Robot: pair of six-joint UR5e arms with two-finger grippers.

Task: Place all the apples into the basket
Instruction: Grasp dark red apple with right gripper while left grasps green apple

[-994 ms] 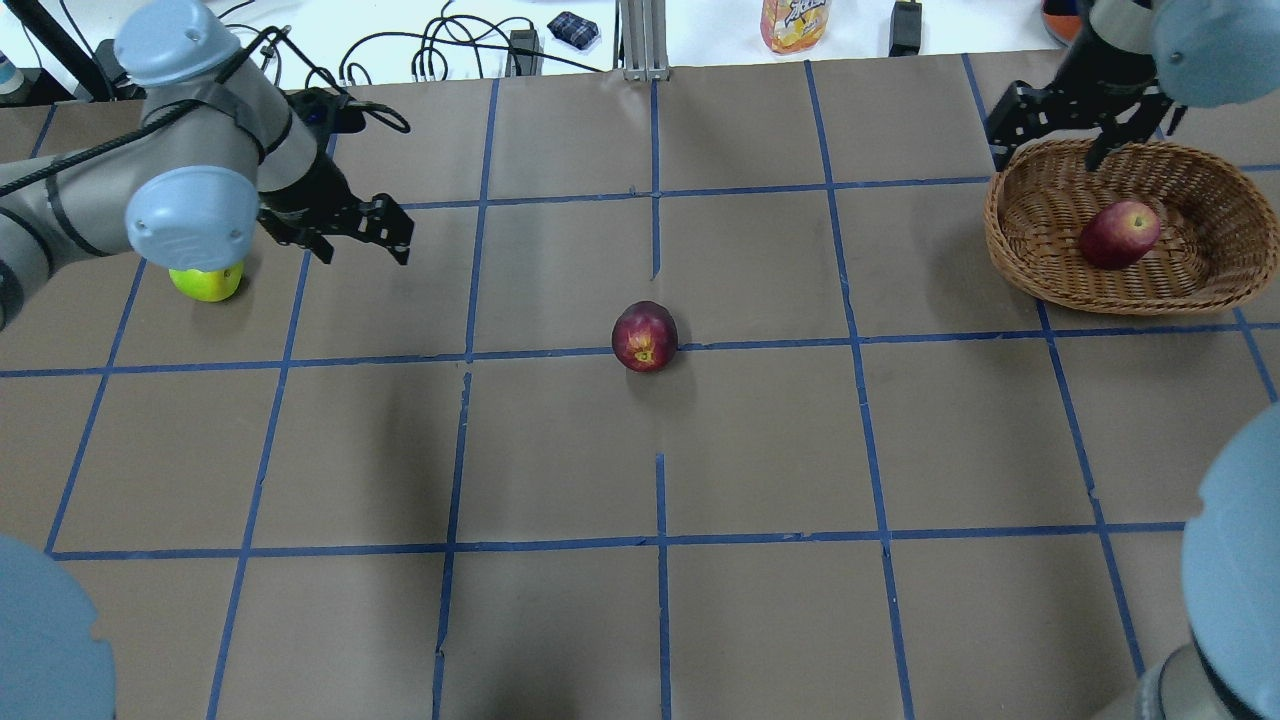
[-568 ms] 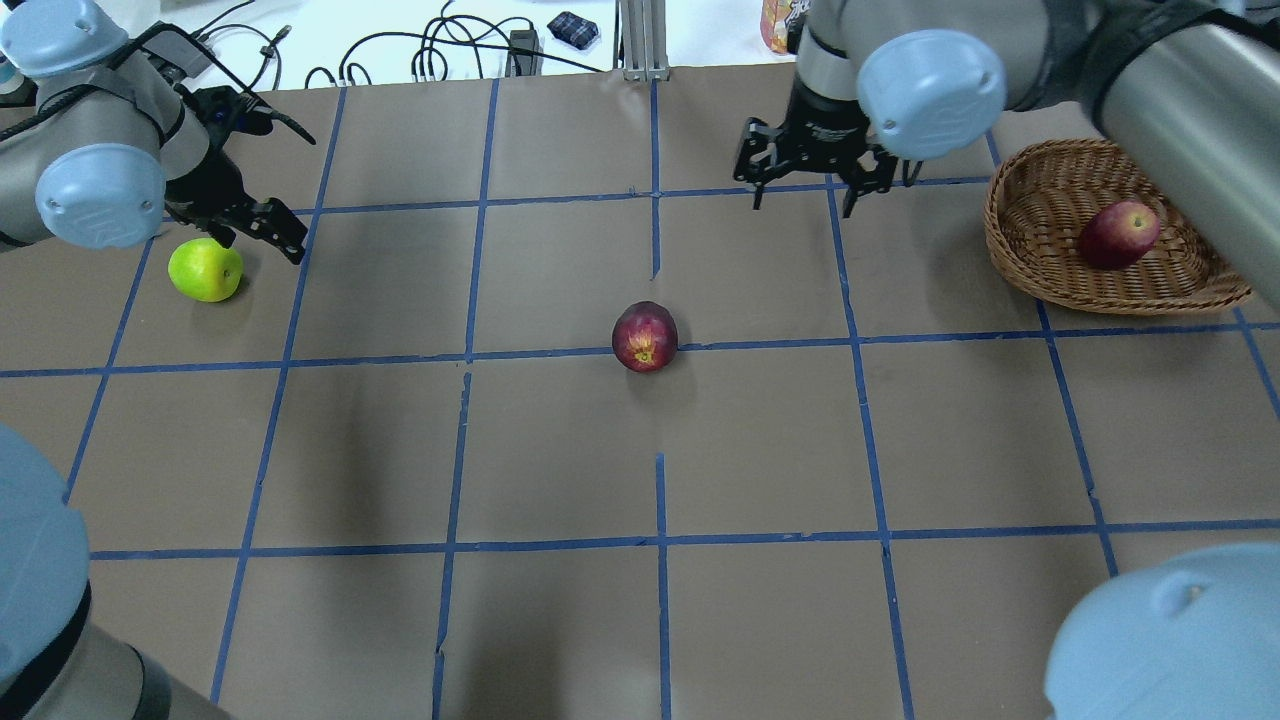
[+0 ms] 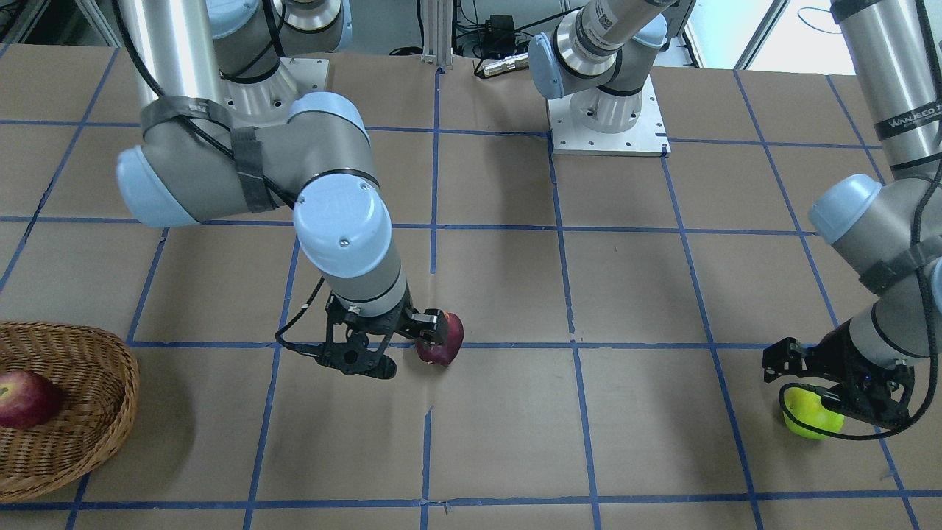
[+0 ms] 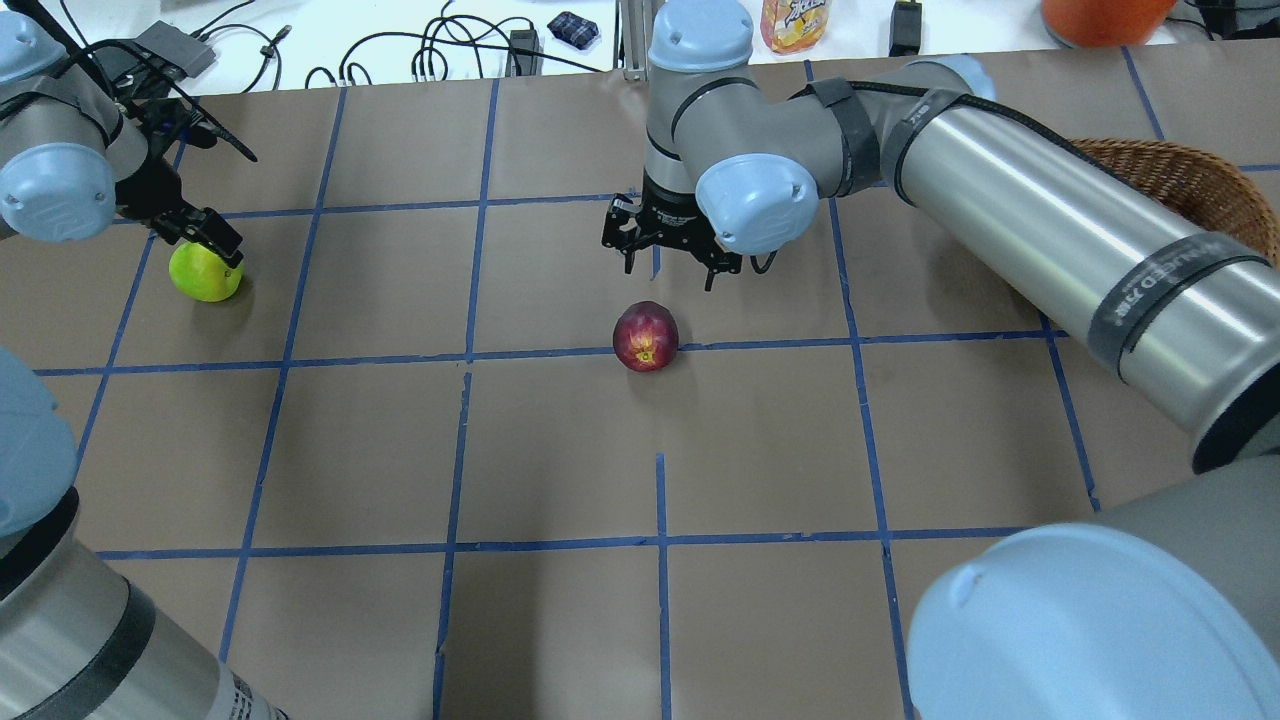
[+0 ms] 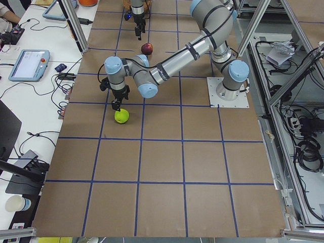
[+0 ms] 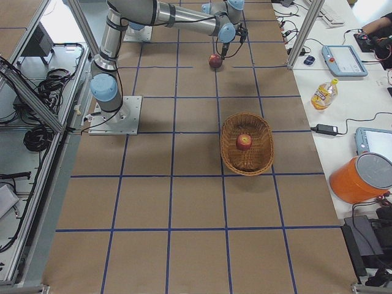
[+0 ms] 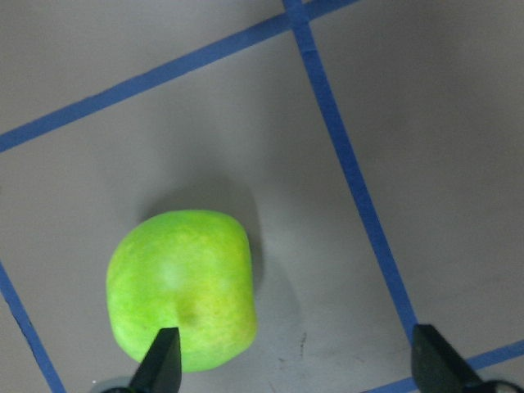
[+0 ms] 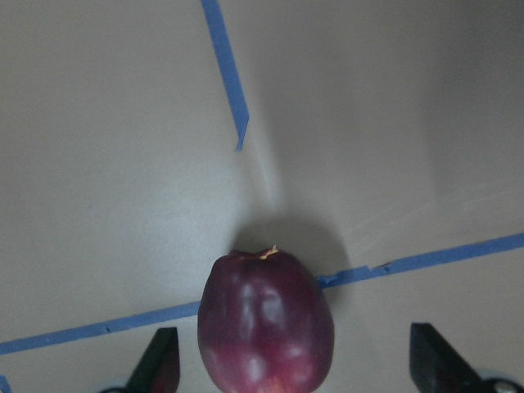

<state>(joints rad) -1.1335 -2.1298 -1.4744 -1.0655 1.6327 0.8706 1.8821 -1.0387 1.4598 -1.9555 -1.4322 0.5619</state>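
Note:
The lime green apple [image 4: 205, 272] lies on the table at the far left, at the far right in the front view [image 3: 812, 414]. My left gripper [image 4: 210, 236] hovers open just above it; the left wrist view shows the apple [image 7: 182, 291] by one fingertip [image 7: 164, 360]. The dark maroon apple [image 4: 645, 337] lies at the table's middle. My right gripper [image 4: 668, 272] is open above it, slightly to its far side; the apple sits low between the fingertips in the right wrist view [image 8: 266, 323]. The red speckled apple [image 6: 244, 141] lies inside the wicker basket [image 6: 224, 147] at the right.
The right arm stretches across the table from the right and hides most of the basket [image 4: 1190, 180] in the overhead view. A juice bottle [image 4: 795, 22], cables and an orange bucket [image 6: 361, 177] sit beyond the table's far edge.
My right gripper has swung left from over the basket to above the maroon apple. My left gripper has moved left to above the green apple. The apples have not moved.

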